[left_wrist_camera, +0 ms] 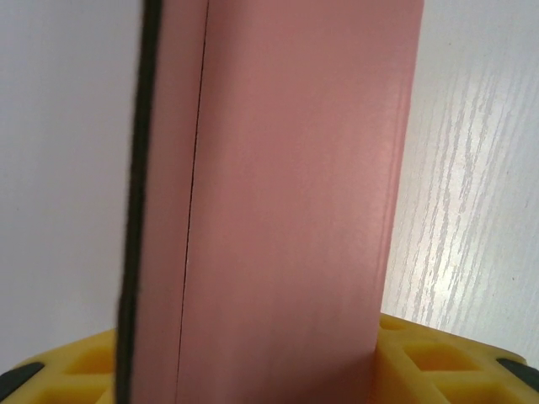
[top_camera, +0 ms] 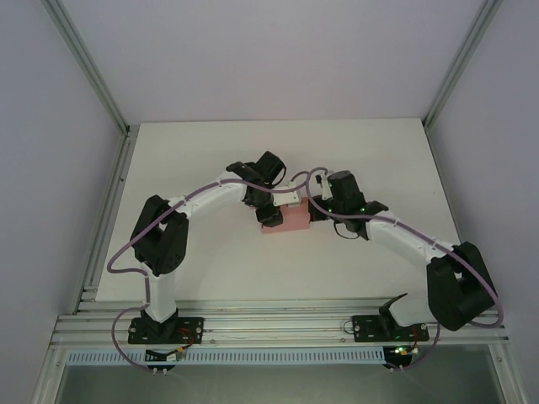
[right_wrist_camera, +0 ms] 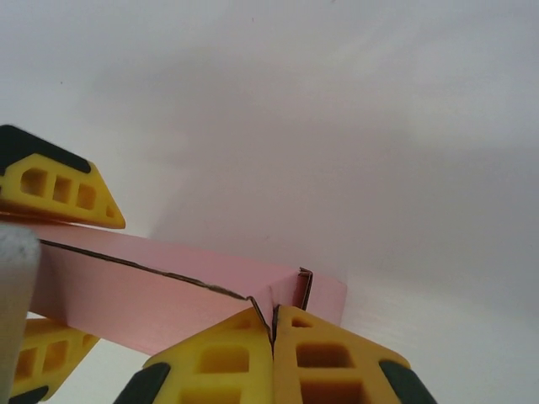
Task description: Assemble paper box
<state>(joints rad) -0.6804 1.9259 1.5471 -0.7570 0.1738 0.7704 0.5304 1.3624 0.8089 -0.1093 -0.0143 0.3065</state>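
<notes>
The pink paper box [top_camera: 290, 220] is a small rectangular box at the middle of the table, held between both arms. My left gripper [top_camera: 271, 206] holds it across its width. In the left wrist view the box [left_wrist_camera: 286, 210] runs up the frame between that gripper's [left_wrist_camera: 269, 370] yellow fingers [left_wrist_camera: 438, 358]. My right gripper [top_camera: 318, 215] is at the box's right end. In the right wrist view its jaws [right_wrist_camera: 273, 332] are pressed together on a thin flap edge at the corner of the box [right_wrist_camera: 152, 290]. The left gripper's yellow fingers [right_wrist_camera: 59, 189] show above and below the box.
The white table [top_camera: 210, 160] is enclosed by pale walls at the left, back and right. An aluminium rail [top_camera: 278, 324] runs along the near edge, carrying both arm bases. Purple cables loop along each arm.
</notes>
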